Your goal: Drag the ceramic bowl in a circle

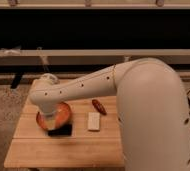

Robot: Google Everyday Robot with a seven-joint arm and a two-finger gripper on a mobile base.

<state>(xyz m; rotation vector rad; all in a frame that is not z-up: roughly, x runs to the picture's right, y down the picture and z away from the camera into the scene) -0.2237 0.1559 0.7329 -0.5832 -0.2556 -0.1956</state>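
Note:
The ceramic bowl (61, 115) is a glossy orange, shallow round dish on the left part of the wooden table (63, 147). My white arm reaches in from the right and bends down over it. The gripper (54, 126) hangs over the bowl, a separate black block showing just below the rim, and the wrist hides much of the bowl's left half.
A white rectangular block (93, 121) lies right of the bowl, and a small reddish-brown item (98, 106) lies beyond it. The table's left edge is close to the bowl. Speckled floor surrounds the table, and a dark wall with rails runs behind.

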